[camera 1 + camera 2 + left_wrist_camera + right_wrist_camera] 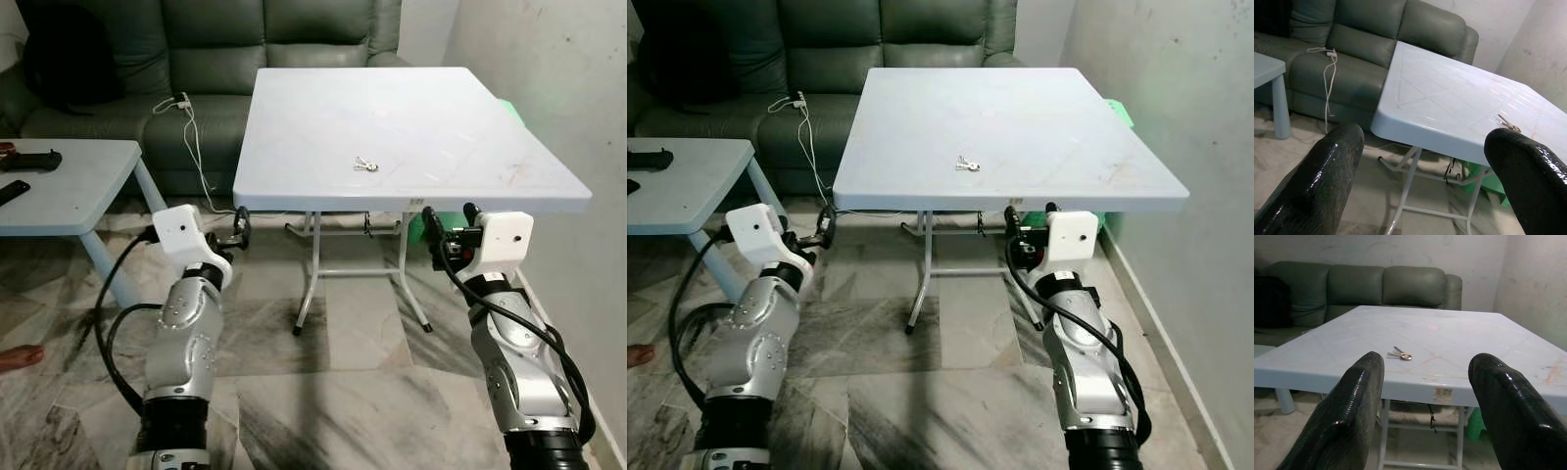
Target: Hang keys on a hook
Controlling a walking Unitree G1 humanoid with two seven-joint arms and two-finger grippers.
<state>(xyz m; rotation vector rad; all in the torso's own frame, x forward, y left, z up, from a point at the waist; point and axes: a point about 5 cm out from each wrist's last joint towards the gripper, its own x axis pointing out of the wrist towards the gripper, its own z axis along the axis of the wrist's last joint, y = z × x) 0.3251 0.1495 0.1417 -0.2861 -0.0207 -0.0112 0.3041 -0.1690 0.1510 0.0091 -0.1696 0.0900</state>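
1. Keys [366, 164] lie flat on the pale desk [470, 108], near its front edge.
2. Right gripper [1422, 396] released, empty, above desk height; keys ahead, just left of centre.
3. Left gripper [1425, 171] released, empty, off desk's left corner.
4. Keys' long axis runs roughly across the desk, left-right.
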